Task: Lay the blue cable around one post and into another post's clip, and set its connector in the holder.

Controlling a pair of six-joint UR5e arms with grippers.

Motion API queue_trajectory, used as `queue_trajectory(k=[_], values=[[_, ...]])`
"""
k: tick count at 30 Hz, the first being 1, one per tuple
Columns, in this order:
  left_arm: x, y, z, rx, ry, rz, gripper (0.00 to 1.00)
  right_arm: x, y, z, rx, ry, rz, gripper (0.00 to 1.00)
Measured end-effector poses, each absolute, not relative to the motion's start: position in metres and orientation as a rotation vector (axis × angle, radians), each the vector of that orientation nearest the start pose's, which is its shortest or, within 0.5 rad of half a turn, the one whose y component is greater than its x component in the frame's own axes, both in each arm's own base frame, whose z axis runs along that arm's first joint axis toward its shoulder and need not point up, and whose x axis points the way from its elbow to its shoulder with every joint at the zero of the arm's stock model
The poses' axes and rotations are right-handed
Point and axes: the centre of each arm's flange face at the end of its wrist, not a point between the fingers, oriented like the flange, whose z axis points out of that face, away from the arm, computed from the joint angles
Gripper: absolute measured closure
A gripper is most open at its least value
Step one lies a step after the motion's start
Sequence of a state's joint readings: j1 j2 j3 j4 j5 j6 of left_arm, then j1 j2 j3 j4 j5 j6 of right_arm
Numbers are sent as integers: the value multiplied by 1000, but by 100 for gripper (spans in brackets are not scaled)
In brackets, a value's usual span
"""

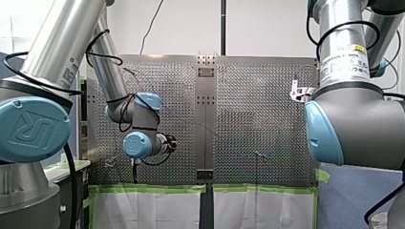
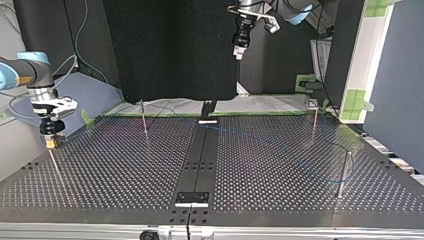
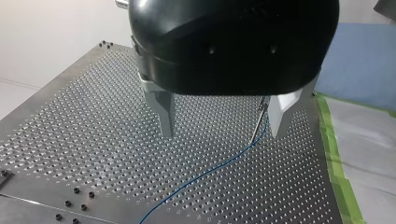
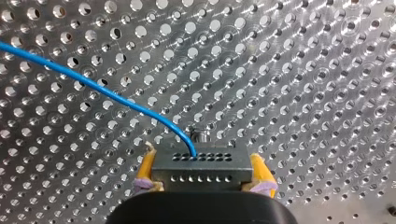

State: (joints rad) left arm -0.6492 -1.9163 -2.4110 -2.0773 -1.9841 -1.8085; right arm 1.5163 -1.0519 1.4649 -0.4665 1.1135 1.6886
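seen from the top view, nearest first: front edge of the perforated table (image 2: pixel 100 200), then wide bare plate either side of the dark centre strip (image 2: pixel 200 160). thin posts standing well apart, one near the view's left edge (image 2: pixel 56 167), one at the right (image 2: pixel 342 172), two further back. faint run of the blue cable (image 2: pixel 280 150) from the centre out toward the right-hand post; cannot tell there whether touching it. beyond the far edge, green tape (image 2: pixel 305 80).

right gripper (image 2: pixel 51 145) low over the left-edge post, clamped on the dark connector (image 4: pixel 201 165), yellow pads (image 4: pixel 145 168) pressed to both its ends. cable leaving a hole in the connector's face and arcing away over the plate.

left gripper (image 3: pixel 219 121) high above the plate, metal fingers (image 3: pixel 161 112) spread wide, gripping nothing. past them, a thin post close by one finger, with the cable bending at its foot.

in the front view, "ur" logo on the near blue joint cap (image 1: pixel 33 129). white and yellow label (image 1: pixel 344 59) on my left arm, print too small to read.
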Motion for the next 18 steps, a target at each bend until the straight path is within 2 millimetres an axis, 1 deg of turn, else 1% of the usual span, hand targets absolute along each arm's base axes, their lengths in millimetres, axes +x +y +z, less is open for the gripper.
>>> queue_trajectory(k=[10,11,12,13,14,15,16,17,18], values=[[238,-298,89,37,1691,-316,0,140,-673,278,1427,-1054,1600,100],[238,-298,89,37,1692,-316,0,140,-673,278,1427,-1055,1600,92],[238,-298,89,37,1692,-316,0,140,-673,278,1427,-1056,1599,92],[238,-297,89,37,1692,-316,0,140,-673,278,1427,-1056,1599,80],[238,-297,89,37,1692,-315,0,139,-673,278,1427,-1057,1598,76],[238,-297,89,37,1692,-315,0,139,-673,278,1427,-1057,1598,76],[239,-297,89,37,1693,-315,0,139,-673,278,1427,-1058,1598,62],[239,-297,89,36,1693,-315,0,139,-673,278,1427,-1058,1597,53],[239,-297,89,37,1693,-315,0,139,-673,278,1427,-1058,1597,53]])
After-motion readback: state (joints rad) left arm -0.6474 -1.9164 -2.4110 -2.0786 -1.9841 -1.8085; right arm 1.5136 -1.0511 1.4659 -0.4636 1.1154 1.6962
